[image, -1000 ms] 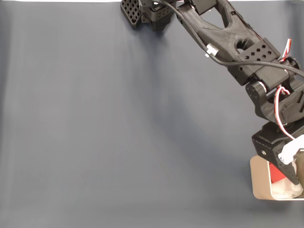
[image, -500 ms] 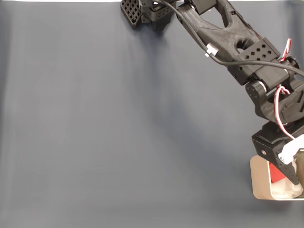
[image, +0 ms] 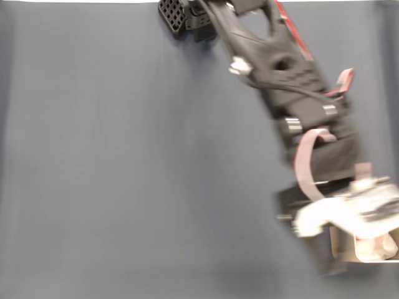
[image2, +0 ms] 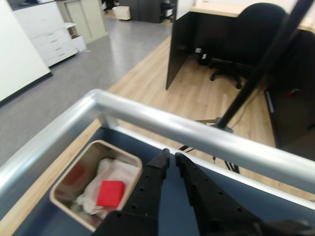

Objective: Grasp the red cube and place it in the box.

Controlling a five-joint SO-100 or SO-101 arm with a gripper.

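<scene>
Inside the beige box (image2: 69, 169), on its white padding, the red cube (image2: 110, 192) lies released (placement looks done), the empty gripper (image2: 172, 158) nearly closed above; only retreat remains.

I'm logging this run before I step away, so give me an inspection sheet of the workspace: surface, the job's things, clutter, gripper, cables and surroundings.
Surface: dark blue-grey cloth, bare of loose things; a metal rail runs along the table's edge.
Job's things: the red cube lies inside the box, on the white padding; the box sits near the table's corner.
Clutter: nothing seen.
Gripper: the gripper is beside the box, apart from the cube, fingertips nearly together with nothing between them; blurred by motion in the fixed view.
Cables: red-and-white and black leads run along the arm.
Surroundings: office floor, a black chair, a dark desk partition and pale cabinets.
</scene>
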